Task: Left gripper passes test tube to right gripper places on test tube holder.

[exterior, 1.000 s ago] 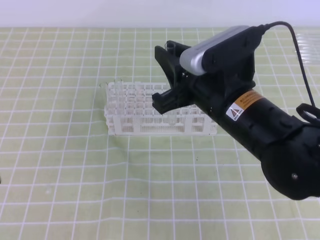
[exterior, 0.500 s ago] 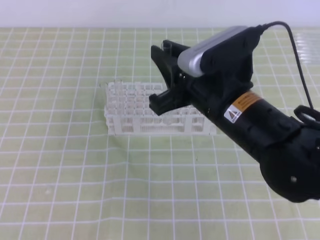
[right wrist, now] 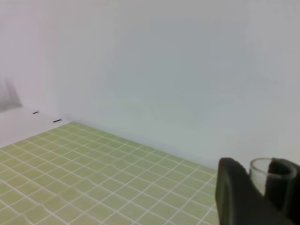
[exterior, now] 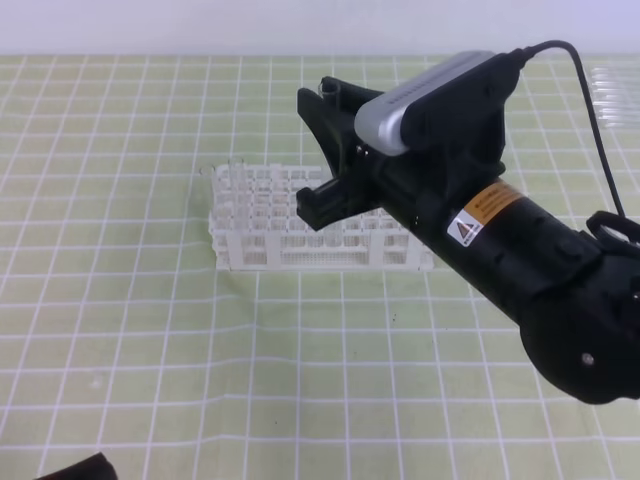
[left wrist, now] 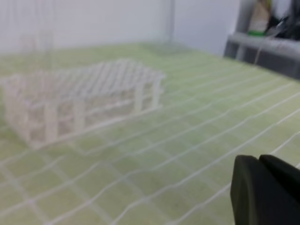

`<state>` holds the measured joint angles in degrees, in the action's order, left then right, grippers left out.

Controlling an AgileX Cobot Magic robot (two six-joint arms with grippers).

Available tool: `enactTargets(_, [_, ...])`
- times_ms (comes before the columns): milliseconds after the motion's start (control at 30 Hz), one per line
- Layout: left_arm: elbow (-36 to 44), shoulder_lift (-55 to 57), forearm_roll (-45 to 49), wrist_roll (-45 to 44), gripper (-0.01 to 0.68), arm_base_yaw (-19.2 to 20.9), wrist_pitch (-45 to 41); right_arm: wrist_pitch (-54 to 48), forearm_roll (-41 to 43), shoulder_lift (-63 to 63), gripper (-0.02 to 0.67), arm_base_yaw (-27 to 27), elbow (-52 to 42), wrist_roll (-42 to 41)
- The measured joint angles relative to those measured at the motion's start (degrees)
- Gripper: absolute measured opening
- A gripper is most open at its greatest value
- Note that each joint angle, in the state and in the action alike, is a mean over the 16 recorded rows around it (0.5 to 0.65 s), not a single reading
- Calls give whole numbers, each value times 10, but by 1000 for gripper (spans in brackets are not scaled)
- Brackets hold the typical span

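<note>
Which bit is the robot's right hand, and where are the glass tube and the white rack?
right hand (exterior: 322,150), high view: between its two black fingers.
test tube (right wrist: 265,172), right wrist view: open rim, held between the fingers.
test tube holder (exterior: 262,215), high view: white lattice, left part.

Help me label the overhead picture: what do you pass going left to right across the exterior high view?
Dark corner of the left arm at the bottom edge → white test tube holder → right gripper above the holder → silver-grey module → orange sticker on the black arm.
</note>
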<state>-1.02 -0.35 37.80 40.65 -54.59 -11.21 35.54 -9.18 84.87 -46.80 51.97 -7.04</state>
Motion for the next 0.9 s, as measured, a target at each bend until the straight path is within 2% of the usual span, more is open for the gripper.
enactTargets(467, [18,1,-6,0,-2,0,-32,94,3,63,97,0,10,0])
enactTargets(900, [17,1,-6,0,-2,0,-33,133,4,181,97,0,104,1])
